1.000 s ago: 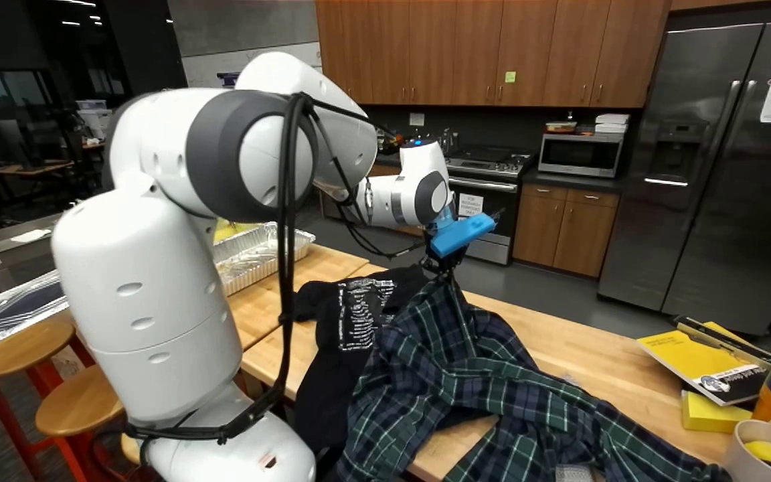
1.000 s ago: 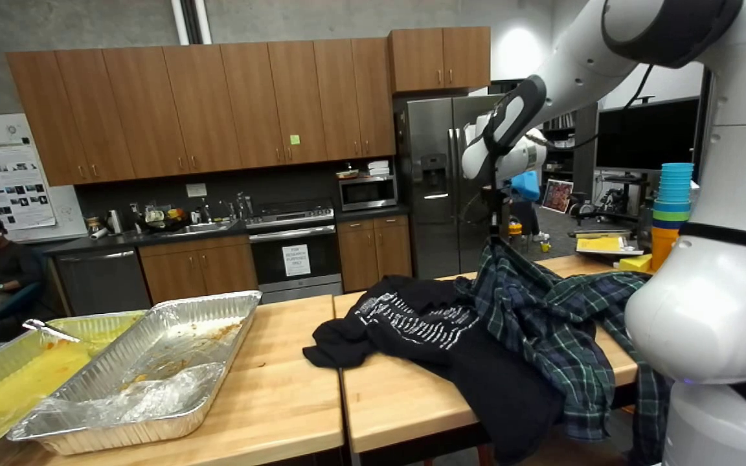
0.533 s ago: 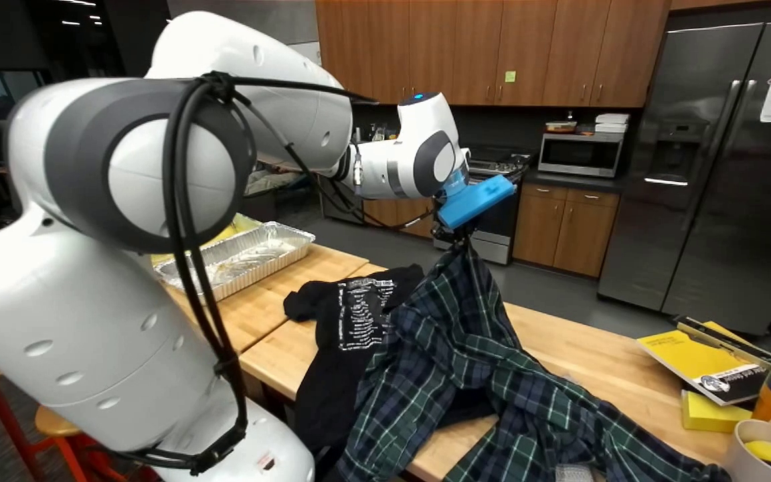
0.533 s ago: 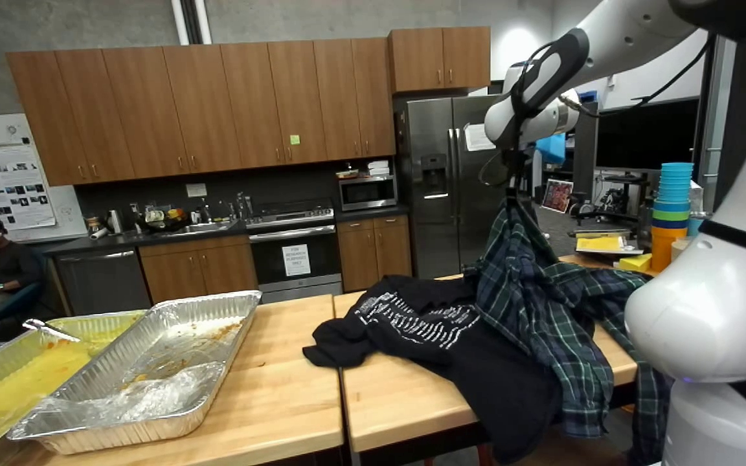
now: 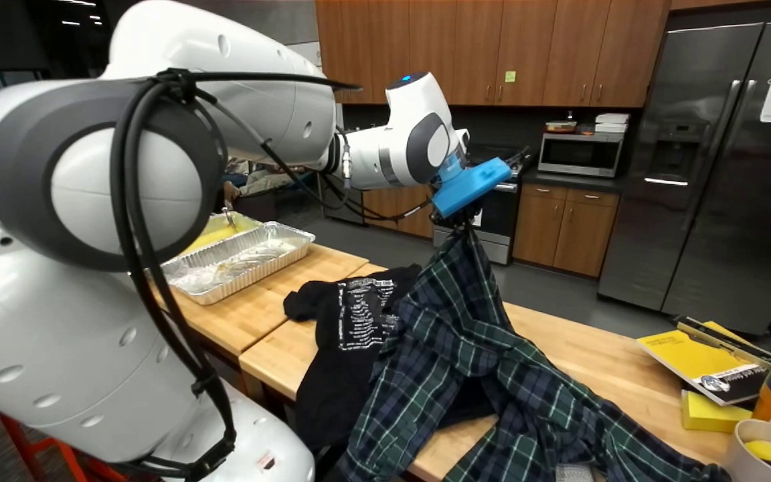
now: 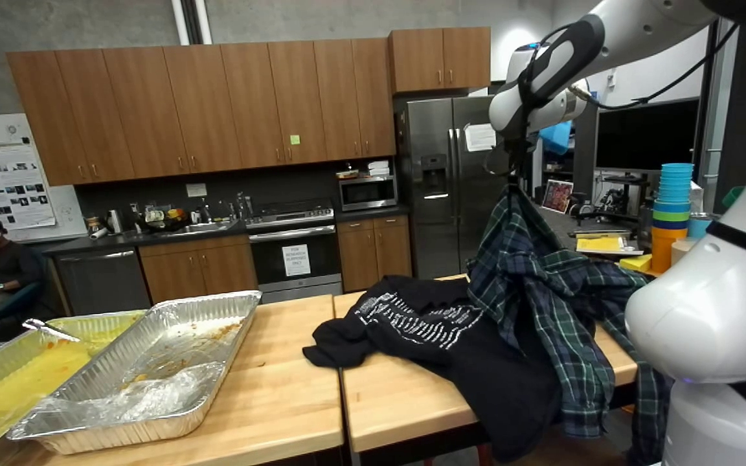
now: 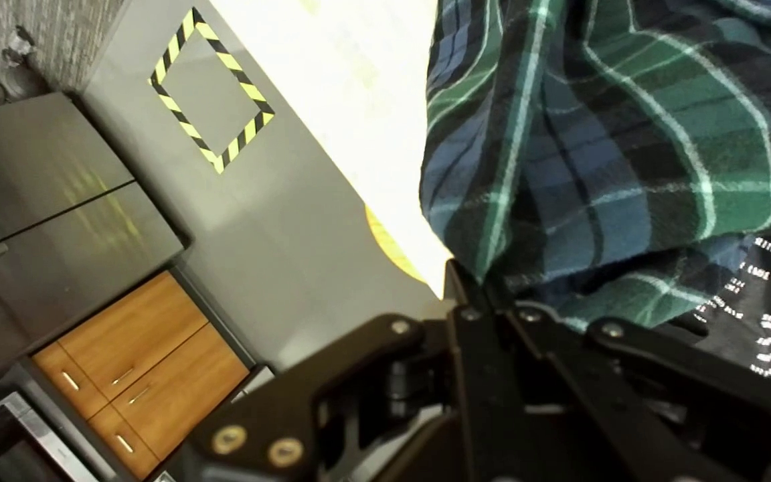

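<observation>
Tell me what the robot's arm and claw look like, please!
The arm is shiny white and rounded, with dark grey rings at its joints and little oval dents. Black cables run along it, a small blue light glows near its end, and a bright blue block sits by the claw. The claw is black, with slim fingers, jointed links and round metal screws.
</observation>
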Controlling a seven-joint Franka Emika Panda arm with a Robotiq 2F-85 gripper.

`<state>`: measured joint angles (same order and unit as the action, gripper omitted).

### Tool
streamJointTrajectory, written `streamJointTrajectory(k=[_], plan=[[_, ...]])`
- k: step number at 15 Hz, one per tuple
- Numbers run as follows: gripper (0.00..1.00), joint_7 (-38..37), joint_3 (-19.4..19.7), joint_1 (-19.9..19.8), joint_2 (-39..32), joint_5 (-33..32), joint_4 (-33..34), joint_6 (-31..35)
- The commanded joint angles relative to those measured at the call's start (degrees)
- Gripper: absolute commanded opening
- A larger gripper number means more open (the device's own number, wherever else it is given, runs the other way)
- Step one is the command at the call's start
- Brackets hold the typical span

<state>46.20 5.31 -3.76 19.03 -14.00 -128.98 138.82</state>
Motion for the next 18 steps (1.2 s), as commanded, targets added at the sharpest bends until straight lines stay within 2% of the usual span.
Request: streamJointTrajectory(k=[1, 5, 11, 18], plan=[[0.0, -2.96, -0.82, 0.63, 3.75, -2.35, 0.97, -1.09], [0.0, -6.66, -3.16, 1.06, 5.65, -4.98, 4.63, -3.41], [0.0, -12.9, -7.23, 2.21, 6.34, -9.66, 13.94, -9.97], [0.0, -15.2, -7.59, 3.64, 6.04, -10.8, 22.64, -15.93]])
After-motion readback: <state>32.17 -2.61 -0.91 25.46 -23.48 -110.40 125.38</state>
